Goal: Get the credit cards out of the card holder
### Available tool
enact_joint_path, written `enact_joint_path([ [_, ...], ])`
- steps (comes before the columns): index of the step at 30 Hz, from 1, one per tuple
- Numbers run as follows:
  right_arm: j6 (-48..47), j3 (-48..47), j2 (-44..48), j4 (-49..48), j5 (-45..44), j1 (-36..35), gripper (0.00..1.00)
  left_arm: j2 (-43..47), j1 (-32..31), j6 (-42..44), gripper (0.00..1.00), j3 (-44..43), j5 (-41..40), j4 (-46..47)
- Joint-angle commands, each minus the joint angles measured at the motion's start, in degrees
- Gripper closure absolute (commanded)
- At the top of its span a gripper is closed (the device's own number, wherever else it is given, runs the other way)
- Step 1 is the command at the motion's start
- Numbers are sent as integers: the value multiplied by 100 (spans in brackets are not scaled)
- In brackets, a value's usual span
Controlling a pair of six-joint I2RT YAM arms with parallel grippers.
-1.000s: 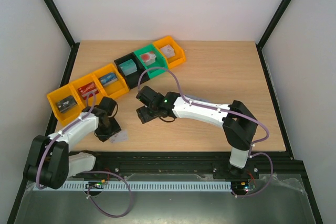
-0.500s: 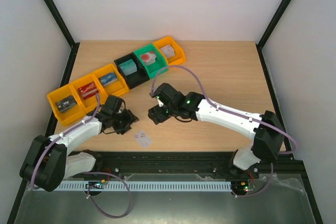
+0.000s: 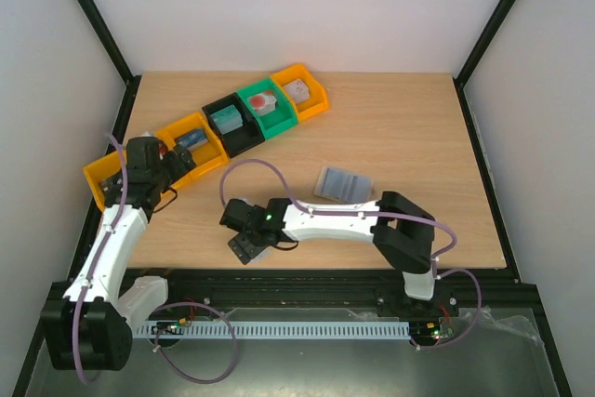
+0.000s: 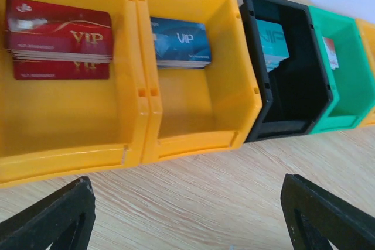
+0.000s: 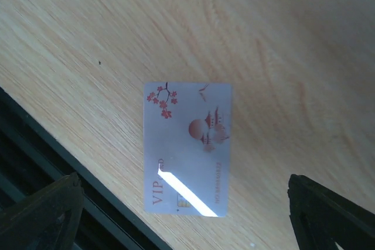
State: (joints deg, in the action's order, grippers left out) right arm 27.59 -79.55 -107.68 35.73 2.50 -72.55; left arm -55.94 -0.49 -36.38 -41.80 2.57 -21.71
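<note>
— Where is the card at this moment?

— A whitish plastic card with pink-red blossom markings (image 5: 187,147) lies flat on the wooden bench (image 3: 418,137), close to its near edge. It is directly beneath the right gripper (image 3: 244,248), whose jaws are spread wide and empty, one on either side of the card.

— And its long axis?

— It runs across the line between the two fingers, so they would close on the card's short width. A card this flat probably needs lifting at one edge first.

— The holder?

— The flat light-blue card holder (image 3: 342,184) lies apart, to the far right of that gripper. Whether it holds more cards cannot be told.

— The other arm?

— The left gripper (image 4: 186,191) hangs released, grasping nothing, at the row of orange, black and green plastic bins (image 4: 143,86) on the far left. The right arm is much the nearer.
</note>
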Motion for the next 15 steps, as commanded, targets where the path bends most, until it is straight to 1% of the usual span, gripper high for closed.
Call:
enact_joint_path([
  [1, 116, -215, -493, 160, -90, -57, 13, 124, 164, 390, 12, 114, -234, -91],
  [3, 25, -309, -725, 295, -164, -61, 23, 160, 187, 340, 12, 164, -98, -79],
  [6, -23, -314, -915, 271, -65, -57, 27, 196, 206, 308, 12, 238, -58, -80],
  [8, -17, -301, -991, 199, 113, -57, 33, 217, 231, 307, 12, 274, -86, -86],
  [10, -9, -269, -1055, 140, 296, -57, 34, 239, 257, 307, 12, 314, -98, -80],
  [12, -16, -264, -1138, 92, 385, -57, 29, 263, 269, 321, 12, 357, -99, -50],
  [13, -17, -266, -1189, 71, 373, -57, 30, 267, 277, 323, 12, 383, -99, -32],
  [15, -41, -297, -1308, 147, 240, -65, 38, 272, 278, 302, 12, 424, -107, -14],
])
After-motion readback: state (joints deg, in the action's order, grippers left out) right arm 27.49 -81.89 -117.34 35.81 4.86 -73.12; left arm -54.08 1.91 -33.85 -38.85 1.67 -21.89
